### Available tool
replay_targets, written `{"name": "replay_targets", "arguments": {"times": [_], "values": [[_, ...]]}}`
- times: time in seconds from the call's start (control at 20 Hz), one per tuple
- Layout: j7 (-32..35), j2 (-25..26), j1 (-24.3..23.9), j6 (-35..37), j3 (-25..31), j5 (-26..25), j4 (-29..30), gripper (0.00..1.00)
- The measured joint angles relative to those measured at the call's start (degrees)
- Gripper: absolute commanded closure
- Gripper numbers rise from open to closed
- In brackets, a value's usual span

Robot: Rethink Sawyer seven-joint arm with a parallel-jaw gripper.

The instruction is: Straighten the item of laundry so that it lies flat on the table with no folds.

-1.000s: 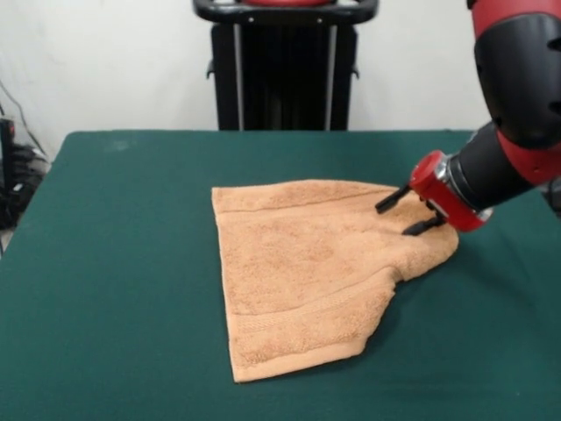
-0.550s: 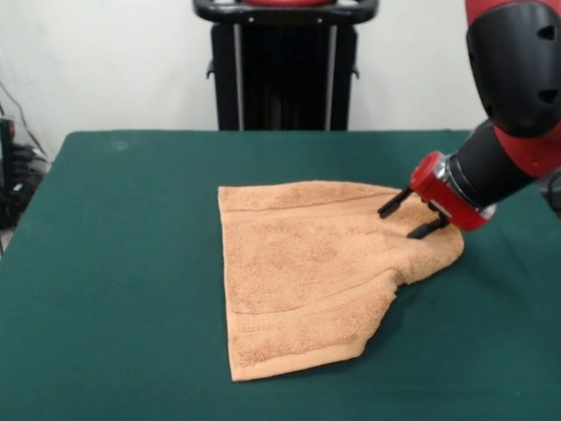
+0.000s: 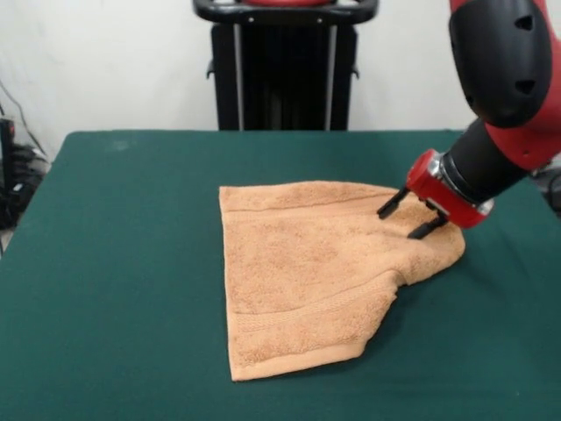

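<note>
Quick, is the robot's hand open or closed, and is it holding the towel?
Gripper: open, its two black fingers spread apart over the right end of the towel; whether they touch it cannot be told, but nothing is clamped.

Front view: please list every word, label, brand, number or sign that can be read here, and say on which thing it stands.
None: no readable text shows on anything in this view.
The towel, the green table, the red and black arm, the gripper and the black stand behind the table bear no visible words, numbers or labels.
</note>
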Motion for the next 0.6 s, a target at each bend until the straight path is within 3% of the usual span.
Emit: {"name": "replay_targets", "arguments": {"times": [0.6], "values": [[0.0,-1.5,2.0,-2.1,0.1,1.9,1.8,0.00]]}}
